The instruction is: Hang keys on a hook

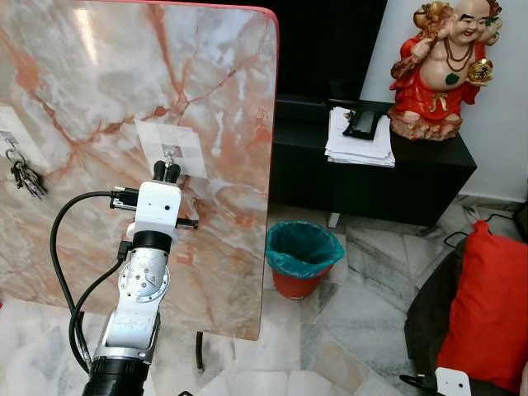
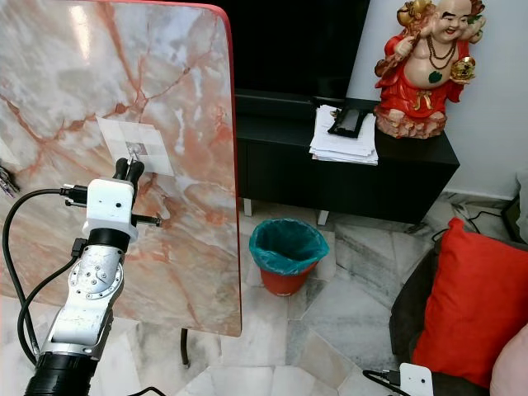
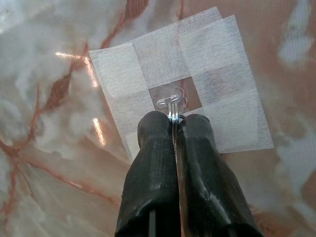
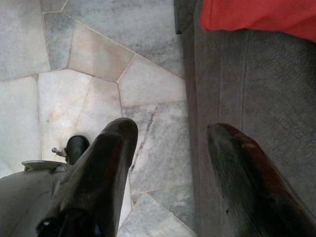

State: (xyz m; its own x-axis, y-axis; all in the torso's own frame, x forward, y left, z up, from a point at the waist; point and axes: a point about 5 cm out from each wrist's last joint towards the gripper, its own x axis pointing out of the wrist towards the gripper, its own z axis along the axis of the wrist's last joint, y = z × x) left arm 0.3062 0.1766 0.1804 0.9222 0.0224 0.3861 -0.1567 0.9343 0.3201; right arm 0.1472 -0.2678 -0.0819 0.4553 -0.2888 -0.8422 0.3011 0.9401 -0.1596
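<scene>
Left pincer (image 3: 174, 121) pinches thin metal at clear hook (image 3: 170, 96).

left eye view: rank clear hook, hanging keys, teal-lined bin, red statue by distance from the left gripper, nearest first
1. clear hook, at the left gripper tips, on the white patch.
2. hanging keys, far left on the marble board.
3. teal-lined bin, on the floor to the right.
4. red statue, upper right, on the black cabinet.
</scene>
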